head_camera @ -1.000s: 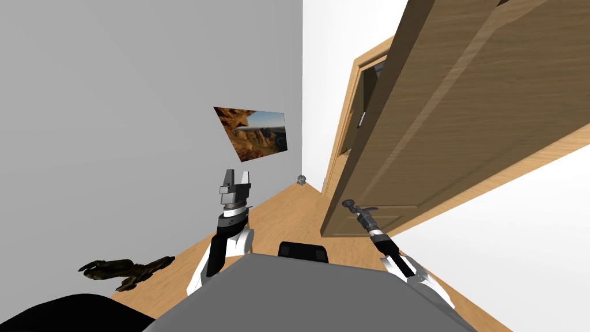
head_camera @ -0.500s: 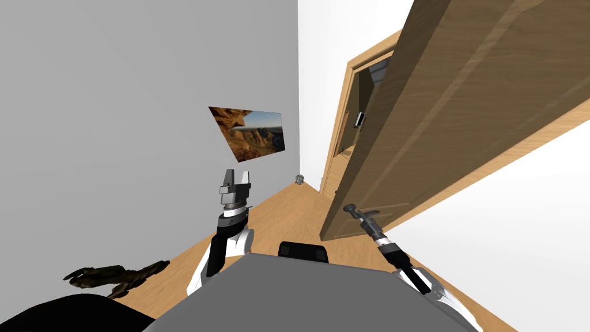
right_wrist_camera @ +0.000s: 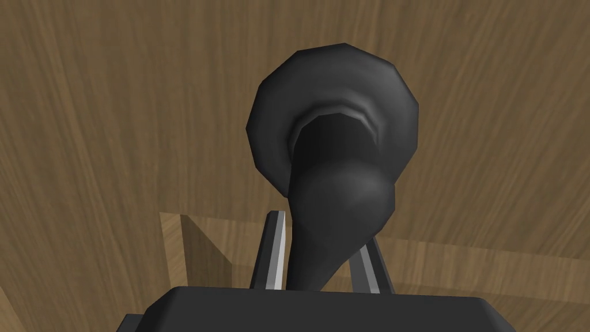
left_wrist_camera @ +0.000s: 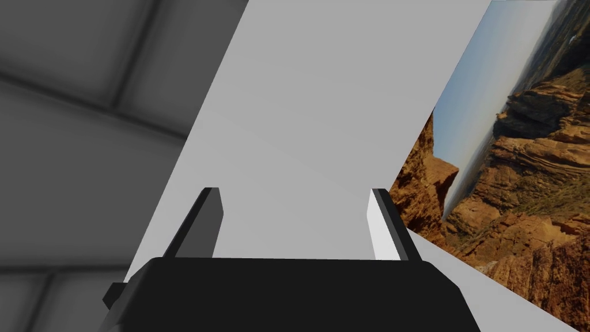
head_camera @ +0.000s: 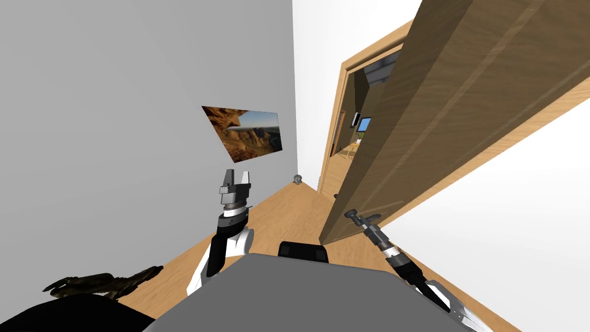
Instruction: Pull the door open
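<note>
Handle [right_wrist_camera: 340, 196] clamped between your right gripper [right_wrist_camera: 321, 227] fingers, door [head_camera: 461, 86] partly open.
Pull along the door's arc, wrist following the hinge swing; left gripper [left_wrist_camera: 294, 199] hangs open, empty.

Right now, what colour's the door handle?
The handle is dark grey, near black; best in right wrist view.

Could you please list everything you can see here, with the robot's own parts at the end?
door: one, brown wood, ajar, on the robot's right
handle: one, dark, on the door
door frame: one, light wood, beyond the door
wall: one, grey, on the left
picture: one, orange cliffs and blue sky, on the wall
floor: one, wood
small object: one, grey, far corner of the floor; too small to name
dark shape: one, brown-black, low by the wall
left tool: one, open, holding nothing
right tool: one, shut on the handle
</note>
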Controlling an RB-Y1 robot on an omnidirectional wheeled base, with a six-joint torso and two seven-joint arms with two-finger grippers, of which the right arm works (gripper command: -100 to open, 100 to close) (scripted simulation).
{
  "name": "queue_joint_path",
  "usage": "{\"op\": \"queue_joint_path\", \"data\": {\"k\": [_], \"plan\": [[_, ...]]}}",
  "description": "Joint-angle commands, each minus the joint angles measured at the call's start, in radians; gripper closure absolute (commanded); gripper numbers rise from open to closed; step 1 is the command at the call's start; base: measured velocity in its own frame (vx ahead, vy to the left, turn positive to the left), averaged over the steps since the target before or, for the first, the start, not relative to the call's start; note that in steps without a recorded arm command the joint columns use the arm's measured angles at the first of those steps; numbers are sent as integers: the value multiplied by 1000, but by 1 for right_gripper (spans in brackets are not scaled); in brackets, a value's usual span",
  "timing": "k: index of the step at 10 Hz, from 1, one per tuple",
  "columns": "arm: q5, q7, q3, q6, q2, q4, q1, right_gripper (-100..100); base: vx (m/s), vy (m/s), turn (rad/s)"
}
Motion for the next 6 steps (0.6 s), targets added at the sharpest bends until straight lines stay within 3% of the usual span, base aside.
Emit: {"op": "queue_joint_path", "data": {"k": [1, 2, 6], "plan": [[0, 0, 0, 0, 0, 0, 0, 100, -3, -20, -7], [5, 1, -1, -37, -5, 15, 15, 100, 19, 0, 34], [12, 9, -8, -106, -15, 46, 41, 100, 19, -2, 24]]}}
